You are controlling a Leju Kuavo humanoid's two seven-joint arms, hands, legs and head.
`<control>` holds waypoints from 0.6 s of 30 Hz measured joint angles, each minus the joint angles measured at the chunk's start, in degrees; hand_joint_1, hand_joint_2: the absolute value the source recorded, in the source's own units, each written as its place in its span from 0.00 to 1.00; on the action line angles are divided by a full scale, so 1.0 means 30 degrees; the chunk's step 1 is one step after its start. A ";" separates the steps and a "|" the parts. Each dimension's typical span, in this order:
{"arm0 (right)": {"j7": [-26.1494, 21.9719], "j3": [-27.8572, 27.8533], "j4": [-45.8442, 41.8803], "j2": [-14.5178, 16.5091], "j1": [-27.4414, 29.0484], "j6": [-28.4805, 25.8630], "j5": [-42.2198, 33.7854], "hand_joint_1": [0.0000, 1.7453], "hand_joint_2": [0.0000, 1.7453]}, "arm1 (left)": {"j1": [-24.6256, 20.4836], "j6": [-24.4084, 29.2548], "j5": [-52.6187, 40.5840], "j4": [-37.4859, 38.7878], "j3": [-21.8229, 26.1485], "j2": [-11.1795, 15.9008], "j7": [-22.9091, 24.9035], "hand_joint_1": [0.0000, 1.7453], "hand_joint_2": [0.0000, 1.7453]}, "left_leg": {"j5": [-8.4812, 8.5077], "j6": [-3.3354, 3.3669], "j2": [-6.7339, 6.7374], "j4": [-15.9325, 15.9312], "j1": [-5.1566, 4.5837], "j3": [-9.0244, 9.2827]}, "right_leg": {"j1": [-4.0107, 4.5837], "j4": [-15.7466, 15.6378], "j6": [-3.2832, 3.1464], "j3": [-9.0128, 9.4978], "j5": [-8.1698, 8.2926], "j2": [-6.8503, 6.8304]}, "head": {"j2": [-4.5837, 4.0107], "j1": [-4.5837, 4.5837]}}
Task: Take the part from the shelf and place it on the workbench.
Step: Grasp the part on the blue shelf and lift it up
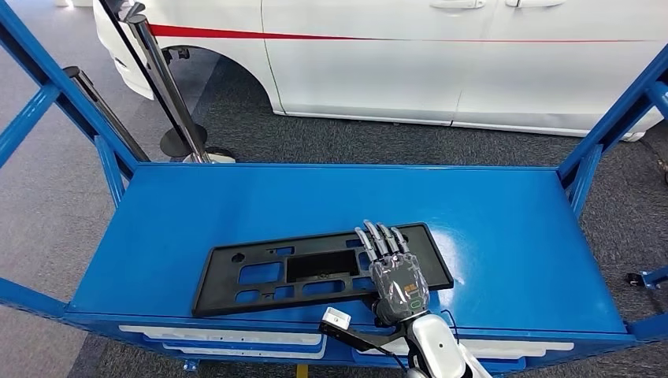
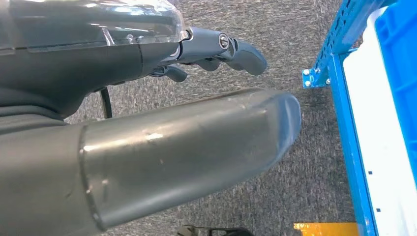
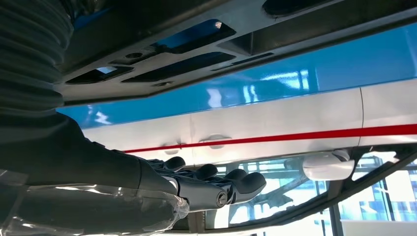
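**Black part flat on the blue shelf, my right hand above it**

Black plastic, long and flat, pierced with rectangular cut-outs: the part [image 1: 319,268] lies on the blue shelf [image 1: 236,205], close to its near edge and slightly askew, its left end nearer me than its right. My right hand [image 1: 394,272] is over the part's right end, back of the hand up, with the fingers [image 1: 380,237] stretched forward, straight and close together, pointing toward the far side of the shelf. They are released and grasp nothing. In my right wrist view the fingers [image 3: 231,184] reach out flat, and the part's [image 3: 162,51] ribbed face with its openings runs alongside them; whether the fingers touch it I cannot tell.

My left hand [image 2: 216,51] hangs over grey carpet [image 2: 275,29] beside a blue frame leg [image 2: 346,118]; its fingers [image 2: 248,55] are stretched out and hold nothing.

Beyond the shelf stands a white car [image 1: 441,55] with a red stripe along its side, and to the left a metal barrier post [image 1: 169,83] rises on a round base
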 joint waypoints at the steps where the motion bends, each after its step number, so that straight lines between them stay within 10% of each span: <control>1: 0.0002 0.0000 0.0000 0.0009 -0.0001 0.0067 0.0025 0.00 1.00 | -0.0011 0.0004 -0.0013 0.0005 -0.0005 0.0002 0.0000 0.00 0.00 | 0.0881 0.0084 0.0000 -0.1167 -0.0008 0.0386 | 0.0015 0.0000 0.0016 0.0123 -0.0069 0.0012 | 0.0000 0.0002; 4: 0.0000 0.0000 0.0005 0.0055 -0.0017 0.0146 0.0082 0.00 1.00 | -0.0088 0.0009 -0.0055 0.0035 -0.0024 0.0024 0.0000 0.00 0.00 | 0.2332 0.0392 0.0013 -0.4269 -0.0161 0.1411 | 0.0038 0.0005 0.0164 0.0274 -0.0201 0.0027 | 0.0000 0.0003; 9: -0.0002 0.0004 0.0015 0.0095 -0.0029 0.0281 0.0117 0.00 1.00 | -0.0082 0.0045 -0.0071 0.0115 -0.0107 0.0036 0.0004 0.00 0.00 | 0.2763 0.0846 0.0017 -0.4871 -0.0097 0.1581 | 0.0080 0.0461 0.0666 0.0058 -0.0628 0.0038 | 0.0000 0.0011; 13: -0.0009 0.0044 0.0135 0.0093 -0.0082 0.0463 0.0122 0.00 1.00 | -0.0179 0.0145 -0.0038 0.0233 -0.0410 0.0047 0.0104 0.00 0.00 | 0.2804 0.1020 0.0044 -0.4942 -0.0071 0.1616 | -0.0041 0.4619 0.0947 -0.1913 -0.2639 0.0025 | 0.0004 0.0024; 15: -0.0009 0.0078 0.0253 0.0095 -0.0097 0.0508 0.0122 0.00 1.00 | -0.0208 0.0164 -0.0011 0.0324 -0.0492 0.0051 0.0146 0.00 0.00 | 0.2759 0.1008 0.0026 -0.4878 -0.0075 0.1620 | -0.0093 0.4882 0.1002 -0.2110 -0.2246 0.0016 | 0.0005 0.0022; 18: -0.0009 0.0142 0.0348 0.0104 -0.0209 0.0527 0.0122 0.00 1.00 | -0.0263 0.0189 -0.0005 0.0457 -0.0588 0.0053 0.0168 0.00 0.00 | 0.2598 0.0866 -0.0022 -0.4659 -0.0098 0.1630 | -0.0116 0.1364 0.0911 -0.0475 -0.0465 0.0002 | 0.0006 0.0022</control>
